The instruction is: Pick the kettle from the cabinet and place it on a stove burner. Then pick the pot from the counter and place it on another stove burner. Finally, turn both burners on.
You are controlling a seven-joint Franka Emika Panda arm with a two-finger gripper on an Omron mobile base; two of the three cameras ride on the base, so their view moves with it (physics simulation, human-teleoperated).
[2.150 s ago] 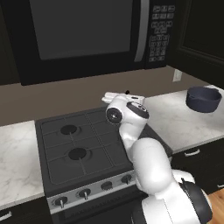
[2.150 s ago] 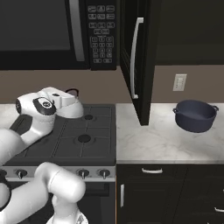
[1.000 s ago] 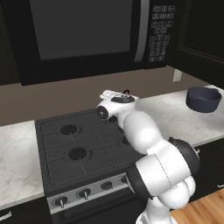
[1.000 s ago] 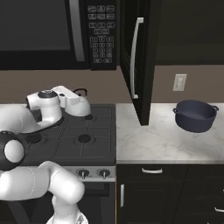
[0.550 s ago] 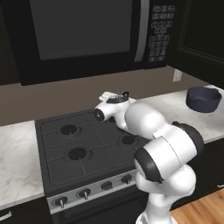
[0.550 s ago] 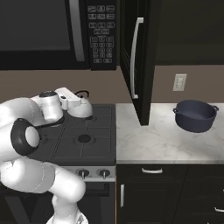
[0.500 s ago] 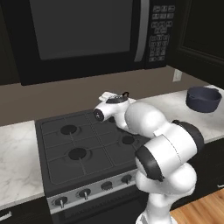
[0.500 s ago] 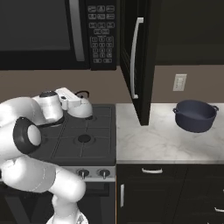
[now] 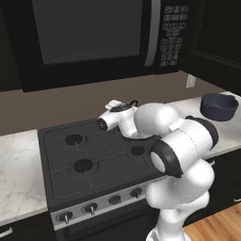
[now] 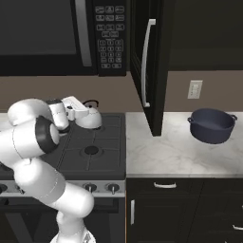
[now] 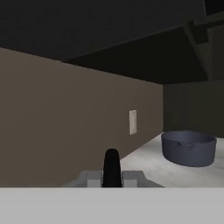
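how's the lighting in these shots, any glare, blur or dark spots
Left base view: even flat light, sharp, faint sheen on the microwave door. Right base view: the cabinet interior is near black, the pot casts a soft shadow on the counter. Hand view: dim and softer, overhead surfaces almost black.

White arm folded low and reaching forward, wrist level, claw (image 10: 88,110) closed on the kettle's black handle, fingers held apart by it

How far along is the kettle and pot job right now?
Done: the kettle is out of the open cabinet and over the stove's back right burner. In hand: the gripper is shut on the kettle's handle; whether the kettle is resting on the grate is unclear. Left: release it, move the pot from the counter to another burner, then turn both burners on.
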